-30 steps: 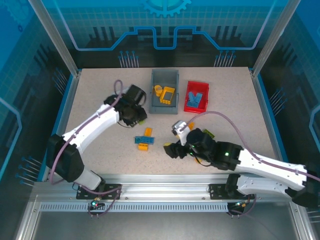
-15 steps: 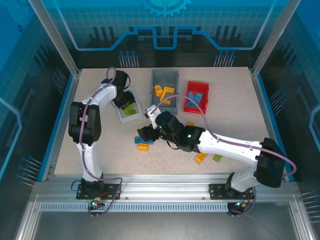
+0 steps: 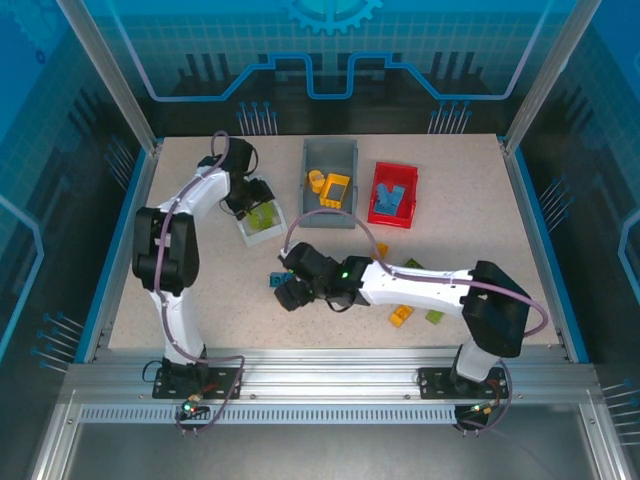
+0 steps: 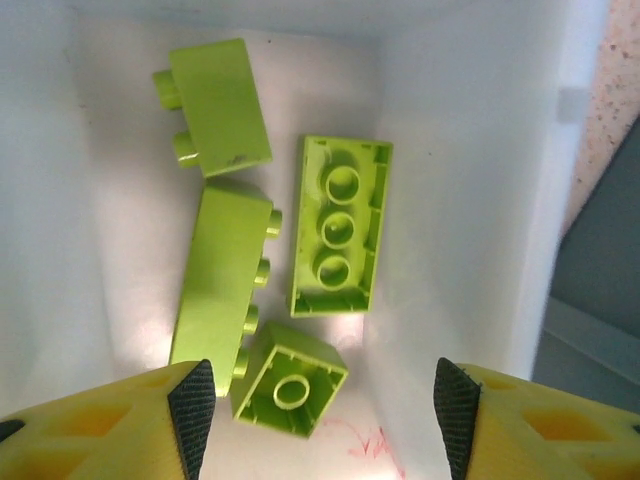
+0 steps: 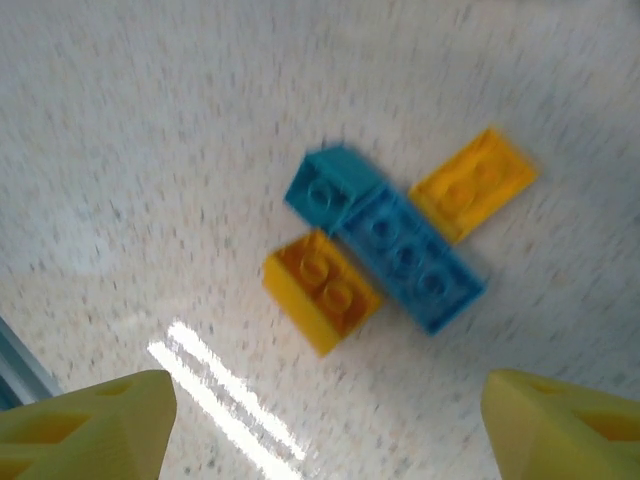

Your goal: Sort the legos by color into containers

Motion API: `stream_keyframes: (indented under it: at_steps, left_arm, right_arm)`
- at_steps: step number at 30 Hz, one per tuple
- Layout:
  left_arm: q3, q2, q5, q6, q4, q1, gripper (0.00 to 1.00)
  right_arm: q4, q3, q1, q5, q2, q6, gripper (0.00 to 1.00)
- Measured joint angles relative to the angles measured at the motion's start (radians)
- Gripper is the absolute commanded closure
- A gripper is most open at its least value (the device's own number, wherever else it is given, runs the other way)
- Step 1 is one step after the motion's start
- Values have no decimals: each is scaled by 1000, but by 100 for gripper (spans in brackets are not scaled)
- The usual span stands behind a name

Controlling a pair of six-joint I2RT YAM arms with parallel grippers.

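Orange and lime sit nearest to us: an orange brick (image 3: 400, 315) and a lime brick (image 3: 436, 316) lie just beside each other on the surface (image 3: 230, 310), close to its near edge and right of centre. A little farther in, near the middle, the right tool (image 5: 320, 430) hangs above a cluster of legos, its yellow fingers (image 5: 90, 425) spread wide with nothing between them. In that cluster we see a long blue brick (image 5: 410, 262) with a short teal brick (image 5: 328, 190) at one end, a dark orange brick (image 5: 320, 290) touching one side and a yellow brick (image 5: 472, 185) touching the other; the view is blurred. Beside the right arm (image 3: 430, 285) a second lime brick (image 3: 413, 266) and a small orange piece (image 3: 380, 249) rest on the surface. Farther still, toward the far left corner, the left tool (image 4: 322, 405) hovers over the white bin (image 4: 460, 150), its black pads (image 4: 192, 405) well apart and empty; four lime legos (image 4: 338, 225) lie on the bin's floor. Along the far edge, the grey bin (image 3: 306, 185) holds yellow pieces (image 3: 330, 187), and the red bin (image 3: 373, 208), just to its right, holds blue pieces (image 3: 393, 195).
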Motion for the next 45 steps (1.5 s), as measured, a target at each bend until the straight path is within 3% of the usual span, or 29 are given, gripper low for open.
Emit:
stream_keyframes:
  at_steps: [8, 15, 21, 29, 34, 42, 45]
  left_arm:
    - [-235, -356, 25, -14, 25, -9, 39]
    - [-528, -776, 52, 24, 50, -54, 39]
    - [-607, -1028, 71, 40, -12, -57, 40]
    - [-626, -1131, 90, 40, -96, -57, 40]
    - [-626, -1138, 99, 39, -114, -57, 40]
    - [-626, -1140, 116, 39, -116, -57, 40]
    - [-626, -1142, 138, 38, -116, -57, 40]
  right_arm:
    - [-171, 205, 16, -11, 219, 274, 13]
    - [-293, 391, 10, -17, 348, 486, 12]
    - [-386, 484, -10, -19, 417, 594, 17]
    - [-436, 532, -18, -19, 477, 657, 33]
    - [-448, 538, -26, -18, 493, 668, 38]
    - [-451, 544, -24, -7, 494, 665, 58]
    - [-452, 502, -14, 31, 449, 653, 60]
